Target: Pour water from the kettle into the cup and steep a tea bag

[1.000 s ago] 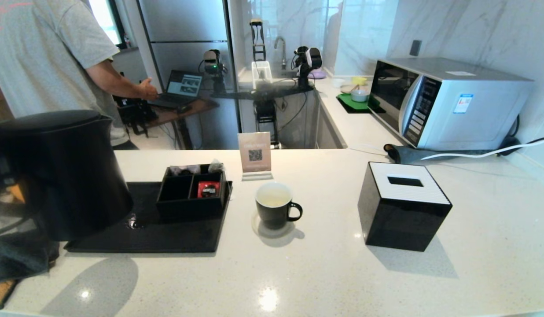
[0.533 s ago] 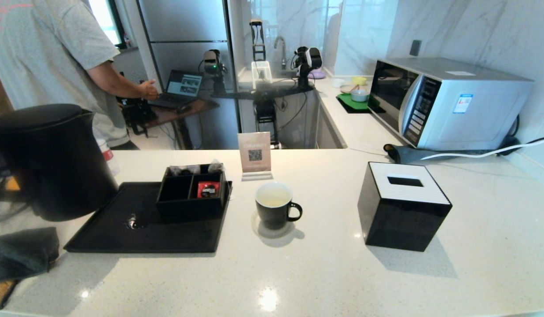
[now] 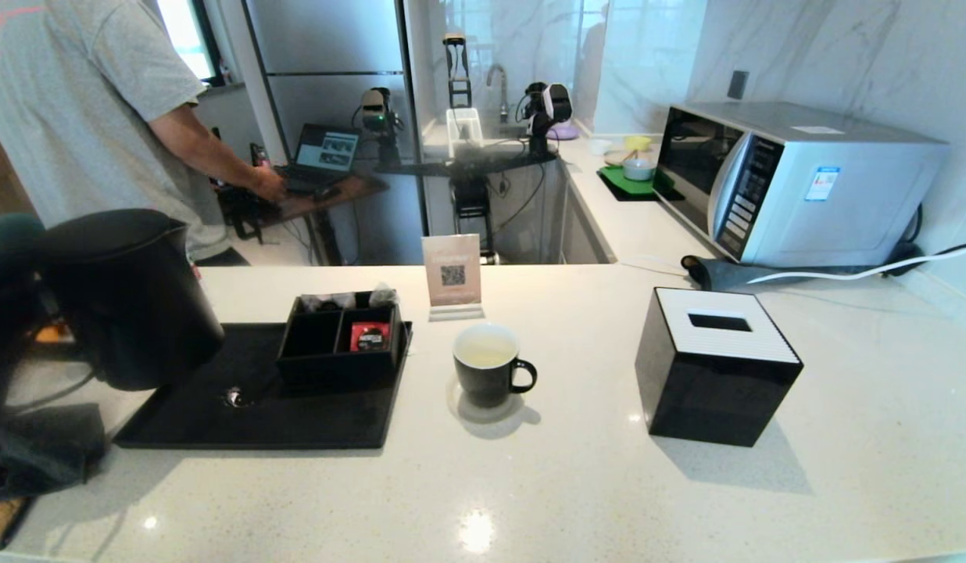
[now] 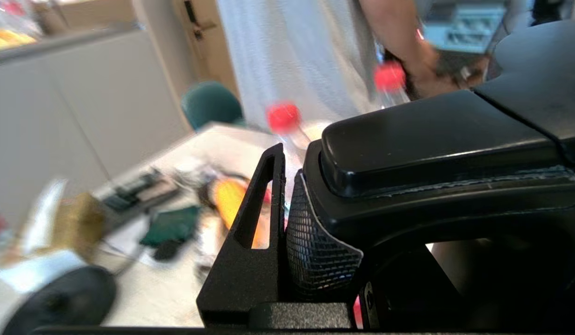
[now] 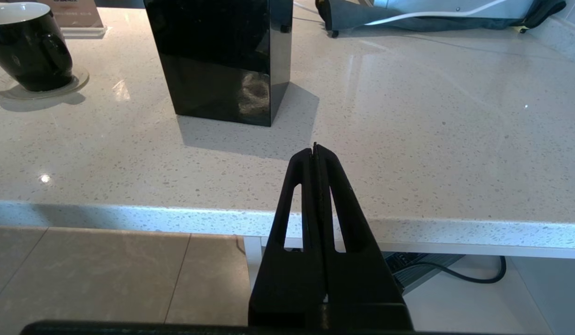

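The kettle point(image 3: 127, 301) is held off the surface point(image 3: 530, 485) well to the left of the cup point(image 3: 487, 366), above the left edge of the black tray point(image 3: 295, 422); its handle is clamped in the left hand point(image 4: 315, 223), of which only one finger point(image 4: 250, 251) is clearly seen in the wrist view. Pale liquid is seen in the cup, but no tea bag can be made out there. The right hand point(image 5: 315, 151), fingers pressed together, is parked at the surface's near edge, on the near side of the tissue box point(image 5: 220, 56) that stands right of the cup.
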Robot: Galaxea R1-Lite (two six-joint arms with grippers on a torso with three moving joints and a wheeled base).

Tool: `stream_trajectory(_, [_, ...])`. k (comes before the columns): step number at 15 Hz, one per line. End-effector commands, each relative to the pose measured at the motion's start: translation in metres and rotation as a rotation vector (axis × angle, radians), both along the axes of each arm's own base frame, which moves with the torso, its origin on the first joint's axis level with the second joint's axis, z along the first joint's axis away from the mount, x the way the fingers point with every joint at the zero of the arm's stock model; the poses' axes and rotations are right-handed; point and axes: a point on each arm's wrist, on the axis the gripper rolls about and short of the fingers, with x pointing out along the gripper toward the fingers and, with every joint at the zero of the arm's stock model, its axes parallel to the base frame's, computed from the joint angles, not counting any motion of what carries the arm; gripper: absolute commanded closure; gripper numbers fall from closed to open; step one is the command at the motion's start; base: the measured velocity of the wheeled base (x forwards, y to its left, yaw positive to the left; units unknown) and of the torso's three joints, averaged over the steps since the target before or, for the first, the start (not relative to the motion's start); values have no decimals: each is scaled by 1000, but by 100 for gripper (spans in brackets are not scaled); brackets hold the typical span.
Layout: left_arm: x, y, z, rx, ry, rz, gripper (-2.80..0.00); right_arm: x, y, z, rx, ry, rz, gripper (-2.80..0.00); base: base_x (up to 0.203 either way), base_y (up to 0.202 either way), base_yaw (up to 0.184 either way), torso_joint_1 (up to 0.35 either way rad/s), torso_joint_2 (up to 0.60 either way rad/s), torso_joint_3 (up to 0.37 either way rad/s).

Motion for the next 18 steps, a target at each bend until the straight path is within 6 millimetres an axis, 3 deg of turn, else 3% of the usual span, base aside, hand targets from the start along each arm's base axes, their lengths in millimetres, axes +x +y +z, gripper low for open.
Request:
stream_trajectory(1, [12,6,-27,-25,49,-7,0,0,0,0,-1,2,1,0,0,0,0,0,0,0])
stream_trajectory(11, [30,-4,-60,-93,126,-67,0,0,0,0,-1,2,1,0,0,0,0,0,0,0])
stream_trajectory(18, [33,-3,-72,-108,158,-70,0,0,0,0,-1,2,1,0,0,0,0,0,0,0])
